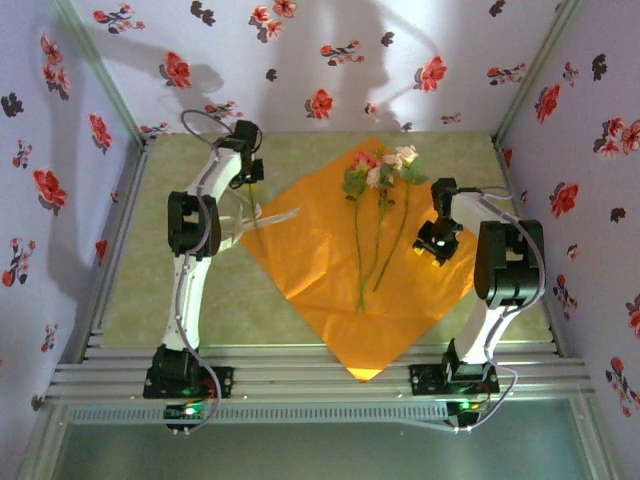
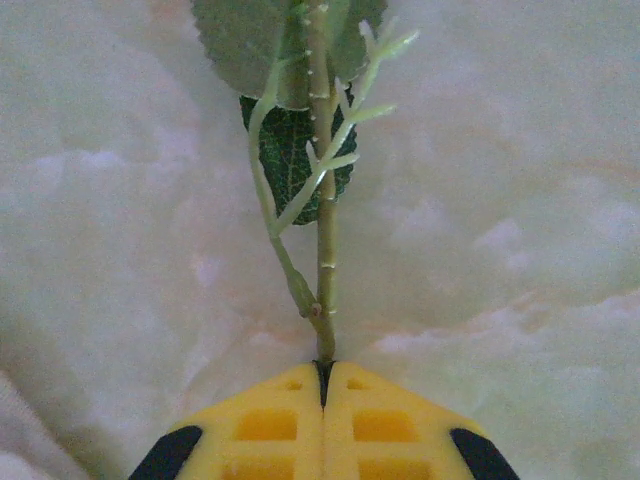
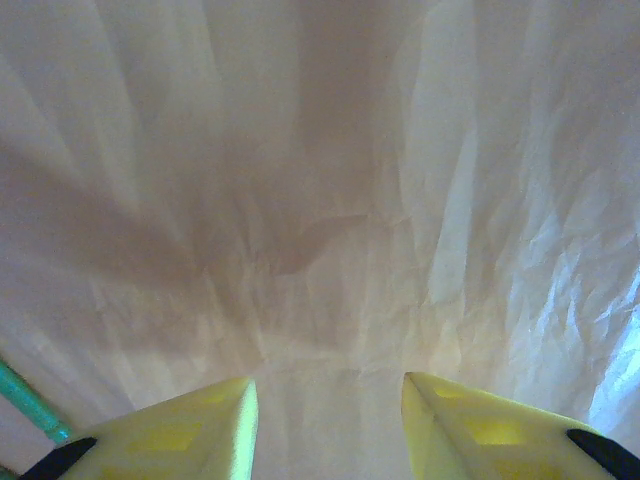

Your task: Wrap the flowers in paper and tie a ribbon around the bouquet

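- Flowers (image 1: 380, 175): a few pink and cream blooms lie on the paper (image 1: 320, 250) in the overhead view. Their heads point to 12 o'clock and their thin green stems run down toward 6 o'clock.
- The paper is a bright orange sheet, spread flat like a diamond in the middle of the worktop (image 1: 200, 290). No edge is folded over the stems.
- The ribbon (image 1: 280, 214), a pale limp strip, lies loose at the paper's 9 o'clock corner. It is not tied around anything.
- The left gripper (image 1: 250, 180) hangs at about 10 o'clock from the paper's centre, by that same corner.
- In the left wrist view, the left gripper's yellow jaws are pressed together on a loose stem (image 2: 322, 250). A dark green leaf (image 2: 290, 150) sits on the stem toward 12 o'clock, over a pale marbled surface. I cannot tell whether a bloom tops this stem.
- The right gripper (image 1: 437, 248) hovers over the paper at 3 o'clock from the stems, just beside them.
- In the right wrist view, the right gripper's jaws are partly open and hold nothing. Creased paper lies below, and a bit of green stem (image 3: 30, 400) shows at 8 o'clock.
- Progress, as a judgement: early. The paper is laid out and most blooms are placed on it. The held stem likely has to join them, and the wrapping and the ribbon tie are both yet to be done.
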Robot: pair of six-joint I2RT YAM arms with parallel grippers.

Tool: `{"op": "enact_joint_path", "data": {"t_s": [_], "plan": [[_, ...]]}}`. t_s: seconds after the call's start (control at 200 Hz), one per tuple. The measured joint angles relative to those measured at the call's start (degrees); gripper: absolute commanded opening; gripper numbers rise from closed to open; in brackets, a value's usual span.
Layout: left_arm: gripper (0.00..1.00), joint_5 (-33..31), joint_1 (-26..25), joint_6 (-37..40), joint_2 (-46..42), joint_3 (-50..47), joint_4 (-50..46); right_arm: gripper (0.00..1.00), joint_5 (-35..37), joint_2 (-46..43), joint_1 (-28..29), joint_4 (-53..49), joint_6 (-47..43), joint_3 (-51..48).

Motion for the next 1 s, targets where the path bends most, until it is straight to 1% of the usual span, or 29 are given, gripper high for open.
{"op": "enact_joint_path", "data": {"t_s": [0.18,0.28,0.38,0.42,0.485,0.575,0.65,0.775,0.895,1.0], "plan": [[0.00,-4.44,-0.26,2.27,-5.03,-2.86,-2.91,0.43,0.00,0.22,0.00,0.00,0.00,0.07],[0.00,-6.67,-0.24,3.15,-10.71,-3.50,-3.72,0.43,0.02,0.48,0.00,0.00,0.00,0.55],[0.00,-7.21,-0.24,3.34,-17.27,-3.56,-4.00,0.43,0.02,0.57,0.00,0.04,0.00,0.92],[0.00,-6.84,-0.31,3.08,-19.80,-3.56,-3.96,0.43,0.00,0.57,0.00,0.02,-0.02,0.92],[0.00,-4.55,-0.63,2.01,-23.78,-4.22,-3.58,0.45,0.00,0.63,0.00,0.04,0.00,0.92],[0.00,1.16,-2.36,-1.29,-28.94,-8.09,-1.27,0.49,-0.02,0.63,0.00,0.09,-0.02,0.92],[0.00,6.78,-5.73,-5.40,-31.85,-12.72,2.23,0.51,-0.04,0.63,0.00,0.33,-0.04,0.92],[0.00,14.27,-15.19,-14.25,-32.33,-20.79,10.86,0.52,-0.07,0.63,0.00,0.46,-0.31,0.96],[0.00,18.91,-24.22,-21.18,-27.47,-22.60,17.40,0.52,-0.07,0.63,-0.04,0.44,-1.01,1.68],[0.00,21.07,-29.14,-25.31,-22.18,-21.27,22.10,0.52,-0.09,0.63,-0.09,0.50,-1.14,2.23]]}}
